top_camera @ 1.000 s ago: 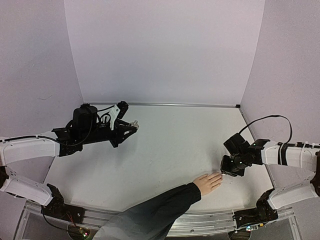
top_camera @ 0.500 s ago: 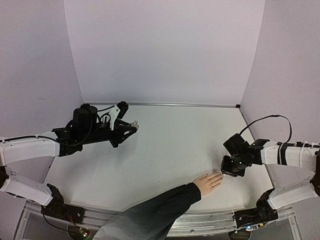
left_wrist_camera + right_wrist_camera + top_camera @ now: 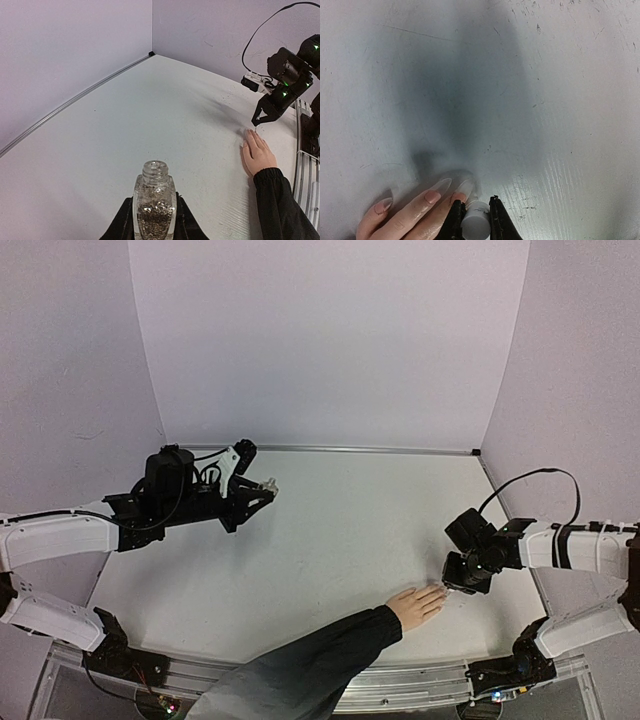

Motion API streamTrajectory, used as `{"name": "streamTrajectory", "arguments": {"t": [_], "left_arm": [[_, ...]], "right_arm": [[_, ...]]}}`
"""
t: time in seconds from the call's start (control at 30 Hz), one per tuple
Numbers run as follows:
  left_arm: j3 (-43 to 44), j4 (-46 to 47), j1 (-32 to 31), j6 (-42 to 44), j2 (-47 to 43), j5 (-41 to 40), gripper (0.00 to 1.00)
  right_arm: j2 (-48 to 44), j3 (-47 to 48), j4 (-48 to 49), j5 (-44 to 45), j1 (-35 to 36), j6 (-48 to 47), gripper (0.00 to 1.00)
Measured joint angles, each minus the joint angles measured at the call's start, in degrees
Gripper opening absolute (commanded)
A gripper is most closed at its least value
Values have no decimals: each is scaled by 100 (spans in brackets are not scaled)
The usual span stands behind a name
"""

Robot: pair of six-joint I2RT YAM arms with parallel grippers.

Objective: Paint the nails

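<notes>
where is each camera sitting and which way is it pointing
Top external: above and behind the arm bases, looking down over the table; both arms, left gripper and right gripper show.
Left wrist: on the left arm, facing across the table toward the hand; its fingers clamp the glass bottle.
Right wrist: on the right arm, looking down at the nails; its fingers grip a white cap.
Shared: top external and left wrist both show the hand and the right gripper.

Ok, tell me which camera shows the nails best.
The right wrist view: the nails sit at the lower left, close up, long and pale pink, each one distinct. The top view shows only a small hand with no nails discernible. The left wrist view shows the hand far off, its nails hardly told apart.
</notes>
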Motion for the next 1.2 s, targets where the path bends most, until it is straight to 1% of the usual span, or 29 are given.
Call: {"name": "streamTrajectory", "arguments": {"t": [0.3,0.57,0.83,1.2], "left_arm": [[0,0,0,37,0,0,0],[0,0,2,39,0,0,0],[0,0,0,39,0,2,0],[0,0,0,39,-22,2,0]], "right_arm": [[-28,33,-87,122,0,57,0],[-608,87,-227,2,0,-94,0],[-616,79,-267,-256,0,-199,0],[-514,-17,-129,-361,0,-199,0]]}}
